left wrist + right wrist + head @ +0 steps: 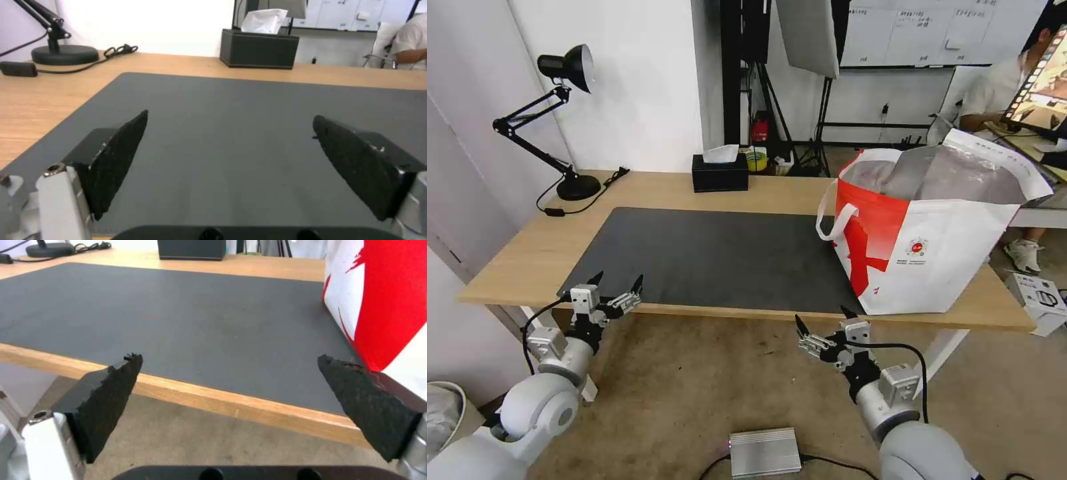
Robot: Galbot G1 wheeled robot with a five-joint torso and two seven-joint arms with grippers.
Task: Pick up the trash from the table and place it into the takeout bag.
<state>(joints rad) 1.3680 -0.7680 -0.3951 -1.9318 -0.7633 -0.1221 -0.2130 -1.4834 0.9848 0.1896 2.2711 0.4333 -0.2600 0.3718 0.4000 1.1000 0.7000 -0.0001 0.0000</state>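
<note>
Bag interior mostly hidden: from my head view I see only crumpled silver foil lining at the mouth of the takeout bag [934, 240], and what lies inside cannot be made out. Its far right corner is just inside the picture edge; in my right wrist view only a red-and-white slab of its side wall [382, 300] shows. The bag stands upright on the right end of the table [514, 260], its near left corner resting on the dark grey mat [707, 257].

Count: one bag, one mat, one black tissue box [720, 172] at the table's far edge with a white tissue sticking up, one black desk lamp [564, 113] at the far left corner with its cord trailing. The mat surface is bare.

My left gripper [617, 287] hangs at the near left edge of the mat, jaws spread wide, nothing between them; my left wrist view has the two black pads [118, 160] over mat alone. My right gripper [820, 320] hovers just off the table's near edge, below and left of the bag, jaws likewise spread and holding nothing, pads [111, 400] framing the wooden table edge [213, 400] and floor.

One silver box with cables lies on the floor [764, 452] between my arms.
</note>
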